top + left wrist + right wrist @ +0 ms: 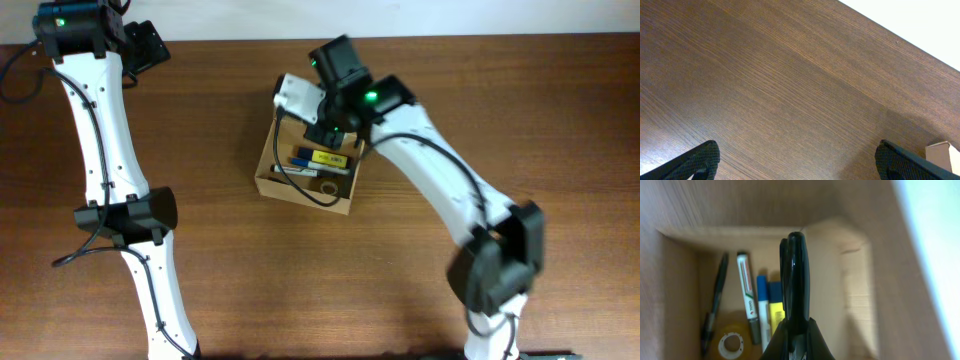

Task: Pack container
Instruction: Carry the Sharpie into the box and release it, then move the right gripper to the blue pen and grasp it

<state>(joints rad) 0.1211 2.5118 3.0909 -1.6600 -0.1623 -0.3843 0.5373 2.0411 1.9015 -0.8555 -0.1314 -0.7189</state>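
- Pinched shut, empty: right gripper (792, 241); spread wide, empty: left gripper (797, 162).
- Directly below right tips: open cardboard box (755, 235), long axis seemingly in line with the closed jaws.
- Well away from left gripper; right nearer.

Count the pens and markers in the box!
3 clear: black pen by the box wall, white marker beside it, blue pen next. A blue-yellow thing half behind the right gripper may be a fourth.
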